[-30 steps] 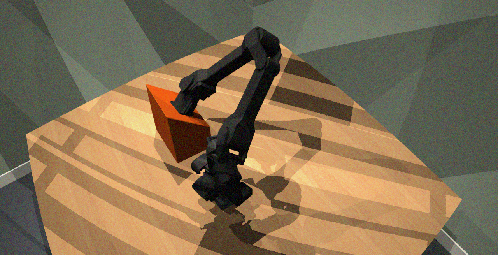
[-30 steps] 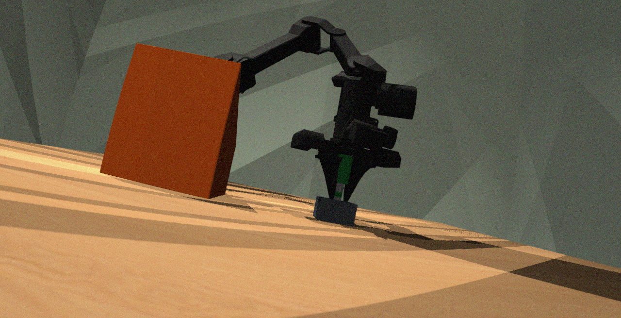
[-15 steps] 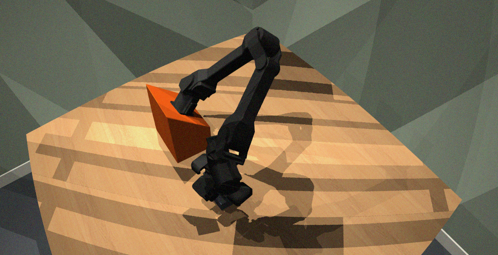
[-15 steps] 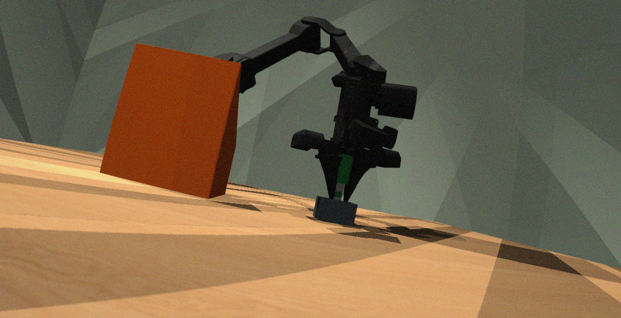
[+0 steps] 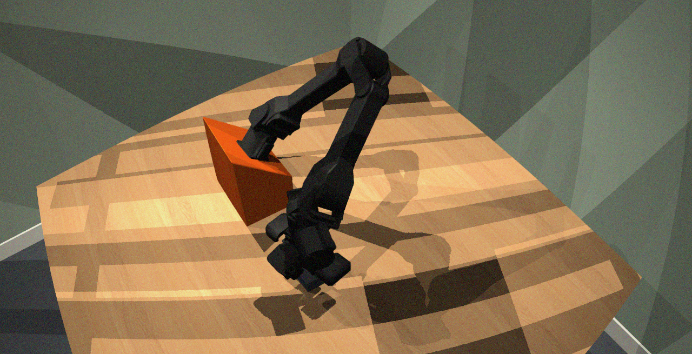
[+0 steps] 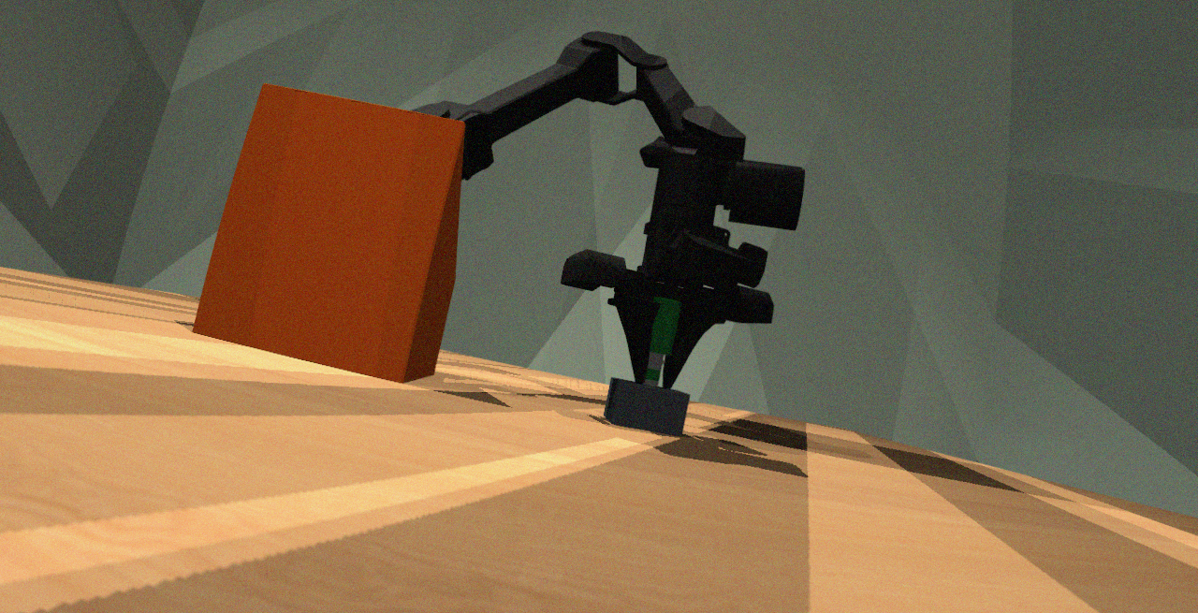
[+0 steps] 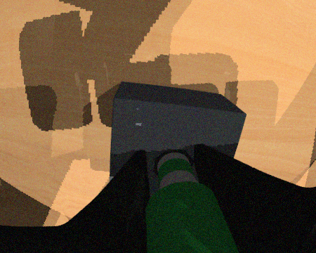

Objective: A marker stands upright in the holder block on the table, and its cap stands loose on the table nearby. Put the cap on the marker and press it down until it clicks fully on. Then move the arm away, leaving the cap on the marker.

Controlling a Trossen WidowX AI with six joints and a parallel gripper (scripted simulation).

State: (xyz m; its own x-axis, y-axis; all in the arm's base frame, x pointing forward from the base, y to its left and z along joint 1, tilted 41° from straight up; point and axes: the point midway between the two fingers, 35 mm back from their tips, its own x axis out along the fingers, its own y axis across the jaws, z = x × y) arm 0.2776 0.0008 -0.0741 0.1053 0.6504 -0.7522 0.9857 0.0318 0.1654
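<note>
To the left of my gripper [image 6: 662, 357], well apart, stands the big orange block [image 6: 330, 232] that carries my arm's base; it plays no part in this step. Between my fingers I am clamped on the green cap [image 7: 191, 235], holding it upright and pointing straight down. Directly below the fingertips sits the dark holder block [image 6: 647, 408], and from its top rises the marker [image 6: 654, 371], a short grey stub with a green band showing in the wrist view just beneath the cap's lower edge. The cap is lined up on the marker and seems partly on, but that exposed stretch tells me, as I judge it, that it is not pressed home. So fetching and aligning are done; what remains is the firm push down to the click, then letting go and drawing my arm away.
</note>
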